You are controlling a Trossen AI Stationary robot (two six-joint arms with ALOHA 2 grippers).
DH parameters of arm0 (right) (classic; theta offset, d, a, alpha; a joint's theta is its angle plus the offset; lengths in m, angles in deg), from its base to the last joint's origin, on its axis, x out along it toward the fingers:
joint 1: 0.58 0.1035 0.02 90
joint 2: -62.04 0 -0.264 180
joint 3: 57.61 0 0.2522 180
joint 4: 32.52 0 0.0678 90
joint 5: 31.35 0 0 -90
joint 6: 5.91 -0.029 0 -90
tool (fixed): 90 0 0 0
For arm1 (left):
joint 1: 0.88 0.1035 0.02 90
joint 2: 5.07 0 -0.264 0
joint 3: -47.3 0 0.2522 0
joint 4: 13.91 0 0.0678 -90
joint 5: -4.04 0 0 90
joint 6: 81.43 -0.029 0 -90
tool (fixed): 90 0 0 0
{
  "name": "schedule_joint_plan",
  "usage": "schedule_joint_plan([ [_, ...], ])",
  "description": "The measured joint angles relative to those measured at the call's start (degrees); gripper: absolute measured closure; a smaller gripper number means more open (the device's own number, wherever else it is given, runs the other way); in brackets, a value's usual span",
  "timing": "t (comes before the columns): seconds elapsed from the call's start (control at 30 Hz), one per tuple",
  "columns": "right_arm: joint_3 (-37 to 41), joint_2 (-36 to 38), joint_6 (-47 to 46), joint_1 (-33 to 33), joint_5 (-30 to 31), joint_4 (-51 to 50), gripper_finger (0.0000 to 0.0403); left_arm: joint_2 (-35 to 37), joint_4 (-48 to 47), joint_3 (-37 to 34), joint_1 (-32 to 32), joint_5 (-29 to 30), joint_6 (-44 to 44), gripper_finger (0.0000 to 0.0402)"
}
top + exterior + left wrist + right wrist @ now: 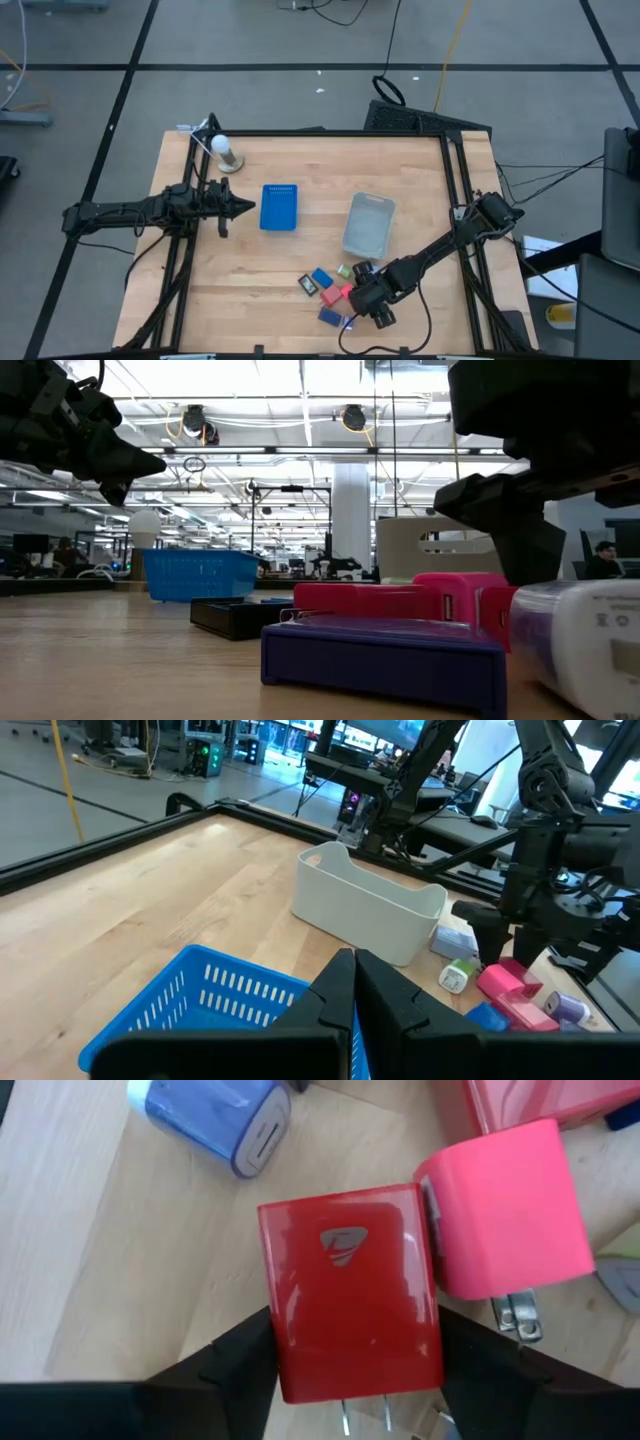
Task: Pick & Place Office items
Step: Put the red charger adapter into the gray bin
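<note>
Several small blocky items lie in a cluster (325, 290) near the table's near edge, in red, pink, blue and dark colours. My right gripper (352, 298) stands over the cluster's right side, pointing down, shut on a red plug block (350, 1315). A pink plug block (510, 1210) touches the red one, and a blue block (215, 1115) lies apart on the wood. My left gripper (243, 207) is shut and hangs in the air just left of the flat blue tray (279, 207), touching nothing. My right gripper pinches the red plug block by its two opposite side faces (275, 1350), one dark finger (235, 1360) on each side, coming from above. The block's metal prongs (345, 1415) point back toward the wrist. Whether the block is off the table, I cannot tell.
The clear grey bin (369, 224) stands just beyond the cluster, to the right of the blue tray. A white ball on a small stand (225, 150) sits near the far left corner. Bare wood lies in the table's near left part. Black frame rails run along the table's sides.
</note>
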Motion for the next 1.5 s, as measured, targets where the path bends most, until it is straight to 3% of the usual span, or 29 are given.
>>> schedule_joint_plan([
  [0.33,0.0,3.5,-0.6,0.0,-1.5,-0.3,0.0195,0.0,0.0,0.0,0.0,0.0,0.9,0.0392],
  [0.5,0.0,12.3,2.4,0.0,-0.3,-0.2,0.0195,0.0,0.0,0.0,0.0,0.0,1.9,0.0392],
  [0.67,0.0,24.2,7.5,-1.3,8.2,0.6,0.0195,0.0,0.0,0.0,0.0,-0.1,4.1,0.0392],
  [0.8,1.7,32.5,9.3,-4.3,11.0,2.8,0.0195,0.0,0.0,0.0,0.0,-0.5,5.3,0.0392],
  [1.03,16.4,49.6,12.6,-10.5,10.7,19.8,0.0195,0.0,0.0,0.0,0.0,-2.4,6.1,0.0392],
  [1.2,28.4,63.5,8.6,-16.8,11.3,24.2,0.0195,0.0,0.0,0.0,0.0,-2.7,5.8,0.0392],
  [1.5,49.2,83.3,12.8,-21.1,10.8,35.7,0.0195,0.0,0.0,0.0,0.0,-1.8,2.7,0.0392],
])
